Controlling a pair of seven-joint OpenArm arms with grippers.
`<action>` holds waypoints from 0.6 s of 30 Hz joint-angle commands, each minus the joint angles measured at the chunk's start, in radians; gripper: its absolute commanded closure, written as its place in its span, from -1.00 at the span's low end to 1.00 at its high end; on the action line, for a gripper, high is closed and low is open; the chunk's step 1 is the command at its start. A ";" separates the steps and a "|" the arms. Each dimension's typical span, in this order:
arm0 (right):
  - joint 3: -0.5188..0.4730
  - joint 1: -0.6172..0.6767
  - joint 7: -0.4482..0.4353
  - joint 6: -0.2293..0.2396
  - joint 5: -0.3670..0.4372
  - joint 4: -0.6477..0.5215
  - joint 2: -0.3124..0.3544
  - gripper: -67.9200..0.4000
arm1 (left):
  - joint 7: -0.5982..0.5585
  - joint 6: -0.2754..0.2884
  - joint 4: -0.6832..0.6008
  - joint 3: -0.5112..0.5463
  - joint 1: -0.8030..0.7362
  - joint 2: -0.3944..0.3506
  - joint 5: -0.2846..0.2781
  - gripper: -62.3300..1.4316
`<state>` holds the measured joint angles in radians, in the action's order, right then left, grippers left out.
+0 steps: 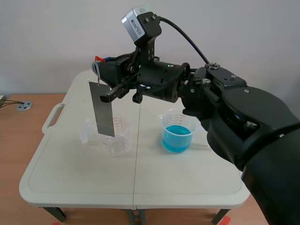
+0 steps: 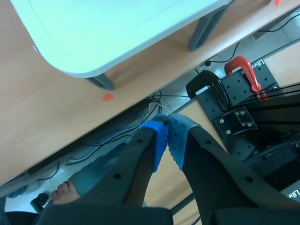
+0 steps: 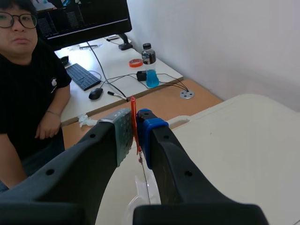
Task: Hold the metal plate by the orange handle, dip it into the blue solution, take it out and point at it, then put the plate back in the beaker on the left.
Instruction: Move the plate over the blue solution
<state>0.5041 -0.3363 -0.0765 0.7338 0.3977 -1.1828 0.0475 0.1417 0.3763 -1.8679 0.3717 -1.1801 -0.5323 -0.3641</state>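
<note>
My right gripper (image 1: 101, 65) reaches across to the table's left half and is shut on the orange handle (image 1: 98, 59) of the grey metal plate (image 1: 103, 108). The plate hangs upright. Its lower end overlaps the rim of the clear beaker (image 1: 115, 137) on the left; I cannot tell whether it is inside. The beaker of blue solution (image 1: 176, 133) stands to the right of the middle. In the right wrist view the orange handle (image 3: 133, 119) is pinched between the pads, and the plate (image 3: 146, 183) hangs edge-on below. My left gripper (image 2: 168, 129) is shut on nothing, off the table, over the floor.
The white folding table (image 1: 70, 173) has a seam down its middle. A person (image 3: 28, 93) in black sits at a desk beyond the table's left side, with a keyboard (image 3: 83, 76) and a bottle (image 3: 150, 65). Below the left gripper are table legs (image 2: 206, 28) and cables.
</note>
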 commanded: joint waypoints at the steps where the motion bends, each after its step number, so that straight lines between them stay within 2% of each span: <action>1: -0.016 -0.009 -0.008 0.012 -0.004 -0.040 0.000 0.94 | -0.014 0.003 -0.010 0.003 0.001 0.002 -0.007 0.89; 11: -0.103 0.060 0.060 0.012 -0.013 -0.230 0.000 0.94 | -0.014 0.003 -0.010 0.003 0.003 0.002 -0.008 0.89; 18: -0.165 0.082 0.151 0.012 -0.012 -0.345 0.000 0.94 | -0.013 0.003 -0.010 0.003 0.003 0.002 -0.008 0.89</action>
<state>0.3492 -0.2481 0.0875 0.7341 0.3737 -1.5097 0.0471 0.1390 0.3763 -1.8679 0.3717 -1.1801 -0.5323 -0.3641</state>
